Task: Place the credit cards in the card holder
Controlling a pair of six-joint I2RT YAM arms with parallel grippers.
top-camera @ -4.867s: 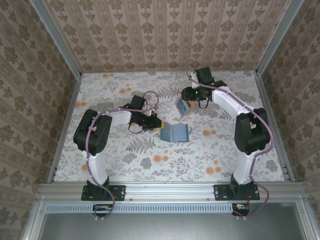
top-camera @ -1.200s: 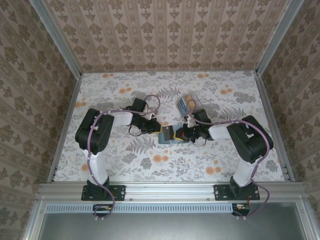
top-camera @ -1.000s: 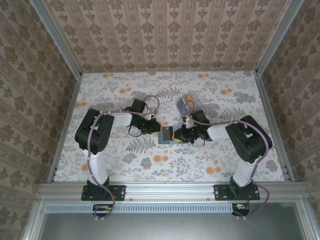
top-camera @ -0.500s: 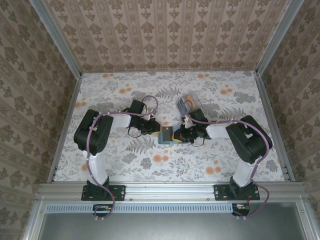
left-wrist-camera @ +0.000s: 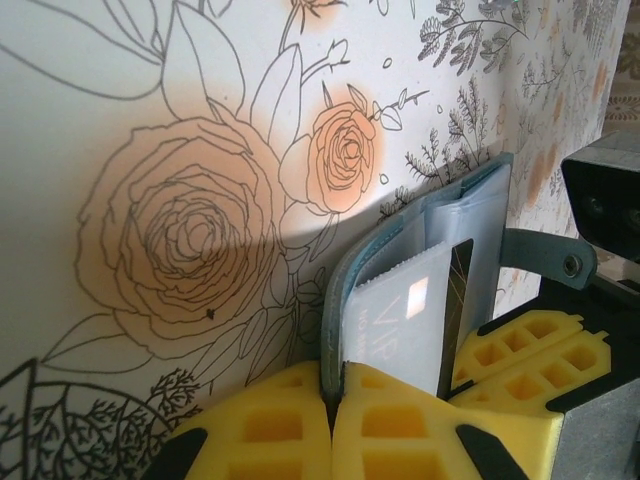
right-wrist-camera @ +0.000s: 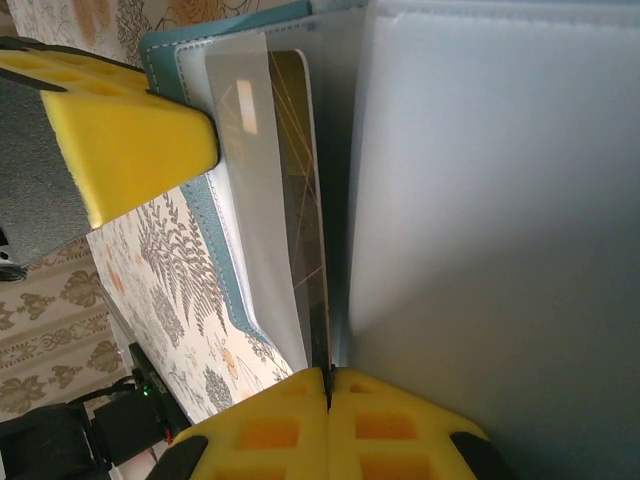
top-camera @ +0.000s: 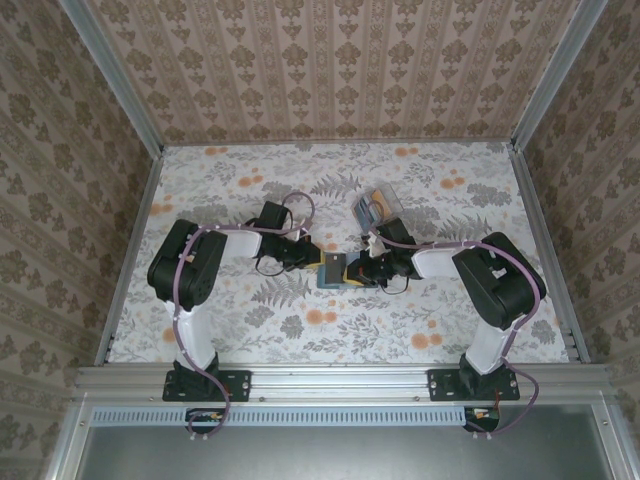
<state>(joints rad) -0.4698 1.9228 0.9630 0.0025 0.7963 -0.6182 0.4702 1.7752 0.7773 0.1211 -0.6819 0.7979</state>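
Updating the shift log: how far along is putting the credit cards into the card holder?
Done: the teal booklet-style card holder is open, its cover pinched by the left tool. In hand: the right tool grips a dark gold-lined card, partly between the clear sleeves. Left: the fanned grey-orange stack of cards lies on the table.

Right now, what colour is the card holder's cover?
The card holder is teal-blue outside, seen best in the left wrist view.

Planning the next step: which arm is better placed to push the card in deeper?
Probably right: the right gripper pinches the credit card, already partly inside; the left gripper clamps the card holder cover.
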